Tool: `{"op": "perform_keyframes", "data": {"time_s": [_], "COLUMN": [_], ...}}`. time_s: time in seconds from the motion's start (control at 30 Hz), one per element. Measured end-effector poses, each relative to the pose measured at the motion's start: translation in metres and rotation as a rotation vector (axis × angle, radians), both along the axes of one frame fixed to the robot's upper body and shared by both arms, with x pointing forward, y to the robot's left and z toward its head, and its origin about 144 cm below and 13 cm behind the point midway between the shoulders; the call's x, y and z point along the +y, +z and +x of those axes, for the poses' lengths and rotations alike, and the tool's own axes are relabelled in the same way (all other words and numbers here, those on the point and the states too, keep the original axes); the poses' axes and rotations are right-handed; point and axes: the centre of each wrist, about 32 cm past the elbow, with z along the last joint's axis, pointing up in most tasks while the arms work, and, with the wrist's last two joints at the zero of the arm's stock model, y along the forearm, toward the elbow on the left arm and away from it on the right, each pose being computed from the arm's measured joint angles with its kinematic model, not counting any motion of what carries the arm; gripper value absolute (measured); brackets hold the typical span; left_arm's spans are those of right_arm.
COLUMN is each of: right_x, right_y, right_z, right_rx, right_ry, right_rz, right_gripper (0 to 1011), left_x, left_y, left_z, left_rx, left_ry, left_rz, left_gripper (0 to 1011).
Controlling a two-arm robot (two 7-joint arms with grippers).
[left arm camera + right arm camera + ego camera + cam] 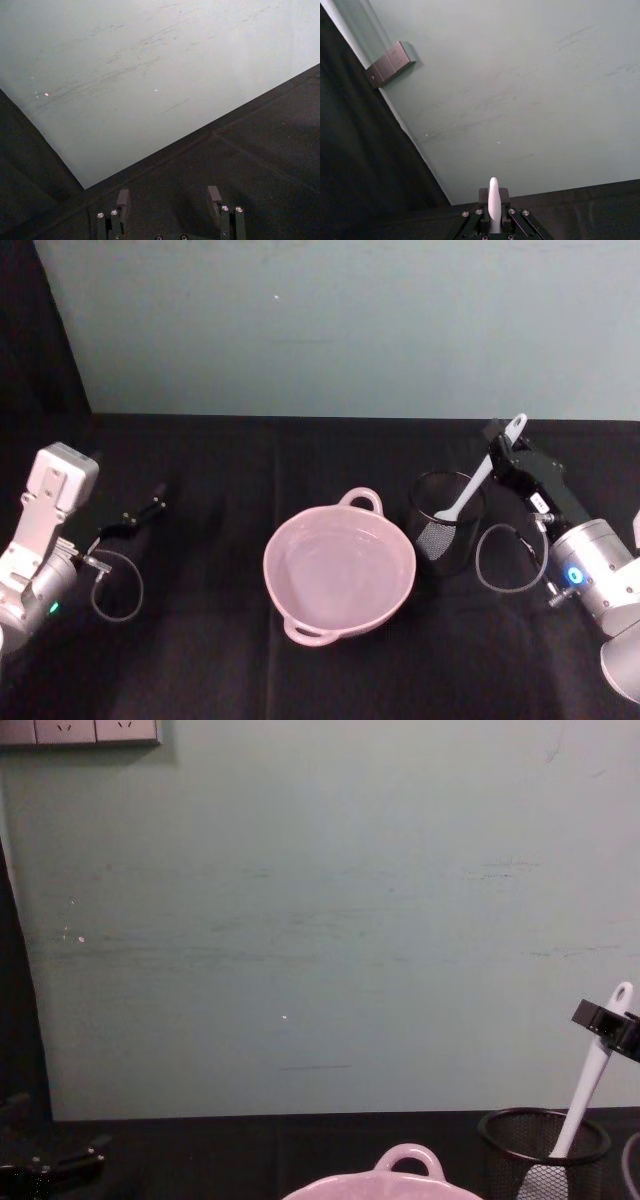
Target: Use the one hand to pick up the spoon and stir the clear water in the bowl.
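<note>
- Tablecloth point(200, 660), black, covers the whole work surface up to a pale green wall point(340, 320).
- Bowl point(339, 571), pale pink and glossy, sits at the middle of the cloth with clear water inside; one loop handle faces the wall, another faces the robot.
- Right gripper point(502, 447) reaches in from the right side, above and just behind the black wire-mesh cup point(446, 521), its fingers closed on the upper handle of the spoon.
- Left gripper point(152, 504) rests low at the left of the table, well apart from the bowl; the left wrist view shows its fingers point(123, 198) spread with nothing between them.
- Mesh cup stands just beside the bowl, on its right.
- Spoon point(478, 483), slim and white, leans tilted with its blade down inside the mesh cup and the holed handle end sticking up past the gripper.
</note>
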Motion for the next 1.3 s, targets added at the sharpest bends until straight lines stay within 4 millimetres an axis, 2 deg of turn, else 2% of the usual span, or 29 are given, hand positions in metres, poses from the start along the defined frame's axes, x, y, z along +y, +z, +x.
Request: {"op": "perform_keyframes", "data": {"time_s": [0.73, 0.87, 1.0, 1.1, 1.2, 1.3], "right_x": [0.0027, 0.0027, 0.0027, 0.0026, 0.0026, 0.0026], "right_y": [-0.0018, -0.0017, -0.0017, -0.0017, -0.0018, -0.0019], "right_z": [-0.0015, -0.0014, -0.0013, -0.0013, -0.0013, -0.0013], "right_rx": [0.008, 0.008, 0.008, 0.008, 0.008, 0.008], "right_ry": [0.011, 0.011, 0.010, 0.010, 0.010, 0.010], "right_rz": [-0.011, -0.010, -0.009, -0.008, -0.007, -0.007], "right_gripper": [129, 224, 378, 433, 577, 633], "left_x": [0.0000, 0.0000, 0.0000, 0.0000, 0.0000, 0.0000], "left_y": [0.0000, 0.0000, 0.0000, 0.0000, 0.0000, 0.0000], "left_z": [0.0000, 0.0000, 0.0000, 0.0000, 0.0000, 0.0000], "left_rx": [0.000, 0.000, 0.000, 0.000, 0.000, 0.000], "left_ry": [0.000, 0.000, 0.000, 0.000, 0.000, 0.000], "left_rz": [0.000, 0.000, 0.000, 0.000, 0.000, 0.000], "left_gripper": [1005, 1005, 1005, 1005, 1005, 1005]}}
